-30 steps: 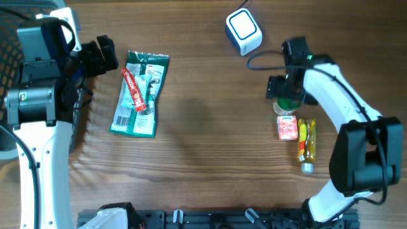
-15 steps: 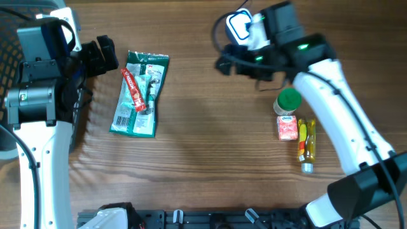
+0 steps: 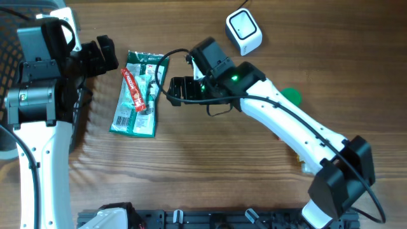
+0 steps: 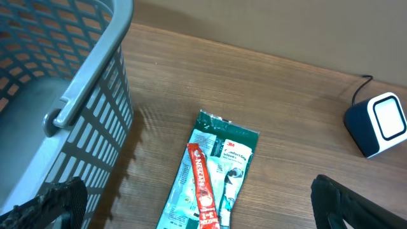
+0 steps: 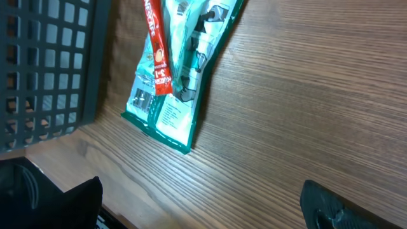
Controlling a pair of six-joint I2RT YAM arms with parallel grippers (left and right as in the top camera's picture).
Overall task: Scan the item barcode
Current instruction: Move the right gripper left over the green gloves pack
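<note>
Overhead: green packet [image 3: 141,108], red sachet [image 3: 131,89] on top, lies at 9 o'clock on the surface [image 3: 210,165]; scanner [image 3: 243,30] at 1 o'clock. Both spread: right end effector [image 3: 170,91] at packet's 3 o'clock, left end effector [image 3: 109,55] at its 10 o'clock. Risk: flat film may skid under the pinch; sachet may slide off.

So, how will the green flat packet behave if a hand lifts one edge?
The green packet looks thin and flat, so it will probably flop and feel light. The red sachet lies on top of it and may slide off. The film looks glossy, perhaps slippery.
</note>
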